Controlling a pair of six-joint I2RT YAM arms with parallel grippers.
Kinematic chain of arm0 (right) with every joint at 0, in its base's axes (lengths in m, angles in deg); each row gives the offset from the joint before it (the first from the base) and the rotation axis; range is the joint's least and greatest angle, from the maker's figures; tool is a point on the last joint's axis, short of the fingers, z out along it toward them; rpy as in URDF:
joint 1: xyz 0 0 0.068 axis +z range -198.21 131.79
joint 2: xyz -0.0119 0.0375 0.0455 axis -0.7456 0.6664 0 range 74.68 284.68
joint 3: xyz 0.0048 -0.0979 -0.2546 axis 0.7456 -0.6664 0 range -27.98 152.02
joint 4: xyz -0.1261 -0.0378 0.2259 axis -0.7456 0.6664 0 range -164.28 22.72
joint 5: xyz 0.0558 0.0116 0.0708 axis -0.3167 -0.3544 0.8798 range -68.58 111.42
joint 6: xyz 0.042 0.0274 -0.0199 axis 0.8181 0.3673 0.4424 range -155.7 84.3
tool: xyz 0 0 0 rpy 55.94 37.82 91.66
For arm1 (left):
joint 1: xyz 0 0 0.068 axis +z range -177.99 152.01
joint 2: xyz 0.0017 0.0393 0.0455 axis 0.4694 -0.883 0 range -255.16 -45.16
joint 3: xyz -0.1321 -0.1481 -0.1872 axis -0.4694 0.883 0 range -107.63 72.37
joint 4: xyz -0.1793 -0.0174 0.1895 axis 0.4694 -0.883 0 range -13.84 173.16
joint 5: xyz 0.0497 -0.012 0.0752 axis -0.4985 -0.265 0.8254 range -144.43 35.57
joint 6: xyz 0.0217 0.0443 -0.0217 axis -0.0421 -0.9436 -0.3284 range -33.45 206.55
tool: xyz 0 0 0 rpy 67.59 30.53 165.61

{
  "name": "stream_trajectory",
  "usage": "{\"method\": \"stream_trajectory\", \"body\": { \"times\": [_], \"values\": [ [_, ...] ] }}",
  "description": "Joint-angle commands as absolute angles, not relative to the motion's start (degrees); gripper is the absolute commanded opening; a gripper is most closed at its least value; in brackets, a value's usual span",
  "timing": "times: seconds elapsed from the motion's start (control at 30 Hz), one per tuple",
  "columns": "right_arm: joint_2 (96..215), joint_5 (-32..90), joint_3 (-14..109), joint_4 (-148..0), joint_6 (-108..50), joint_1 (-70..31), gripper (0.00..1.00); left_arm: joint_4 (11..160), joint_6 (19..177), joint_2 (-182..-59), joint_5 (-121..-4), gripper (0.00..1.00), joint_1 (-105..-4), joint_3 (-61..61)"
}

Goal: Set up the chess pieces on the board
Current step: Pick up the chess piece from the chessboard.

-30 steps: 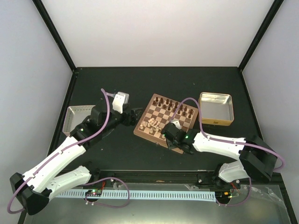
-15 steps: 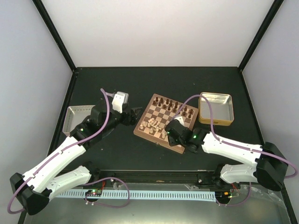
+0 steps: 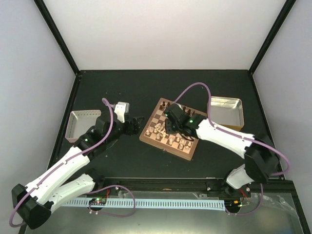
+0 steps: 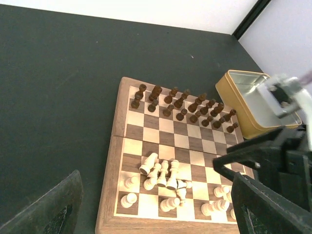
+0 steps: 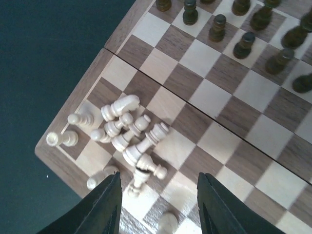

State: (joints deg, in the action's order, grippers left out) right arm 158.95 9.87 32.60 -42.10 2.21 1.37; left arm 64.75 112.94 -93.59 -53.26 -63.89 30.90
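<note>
The chessboard [image 3: 146,134] lies at the table's middle. Dark brown pieces [image 3: 183,111] stand in two rows along its far side. Several cream pieces [image 3: 158,129] lie toppled in a heap near its left corner, and others stand or lie along the near edge. My right gripper [image 3: 170,123] hovers over the board, open and empty. In the right wrist view its fingers [image 5: 105,207] straddle the heap's lower end [image 5: 141,168]. My left gripper [image 3: 138,120] is open and empty just left of the board. Its wrist view shows the heap [image 4: 163,173] and the dark rows [image 4: 180,105].
A gold tin [image 3: 225,113] stands right of the board, also in the left wrist view [image 4: 248,97]. A silver tray [image 3: 80,122] sits at the far left. The right arm [image 4: 273,151] blocks the board's right part in the left wrist view.
My right gripper has swung from the board's near edge up and left, over the middle of the board near the cream heap. The left arm has shifted slightly left.
</note>
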Motion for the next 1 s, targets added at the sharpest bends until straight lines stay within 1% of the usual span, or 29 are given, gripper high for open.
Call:
{"method": "stream_trajectory", "body": {
  "times": [0.0, 0.2, 0.37, 0.57, 0.7, 0.97],
  "values": [
    [165.4, 13.49, 38.61, -39.54, -0.5, 0.0, 0.44, 66.22, 115.0, -91.84, -52.78, 0.85, -62.98, 31.85],
    [172.92, 13.83, 42.77, -39.7, 4.34, -1.52, 0.39, 66.44, 115.51, -91.77, -54.3, 0.85, -62.28, 32.74],
    [176.52, 14.62, 44.0, -39.47, 8.0, -1.68, 0.36, 66.63, 115.53, -91.33, -54.98, 0.85, -61.85, 33.33],
    [179.18, 17.43, 43.92, -39.55, 9.5, -1.61, 0.35, 67.2, 114.99, -91.13, -55.31, 0.85, -61.36, 34.36],
    [180.76, 16.9, 44.76, -39.62, 10.73, -1.63, 0.34, 67.29, 114.81, -91.05, -55.8, 0.85, -60.89, 34.88],
    [182.41, 11.24, 44.99, -39.7, 13.46, -1.64, 0.24, 66.77, 114.22, -90.17, -56.33, 0.85, -59.82, 35.19]
  ]
}}
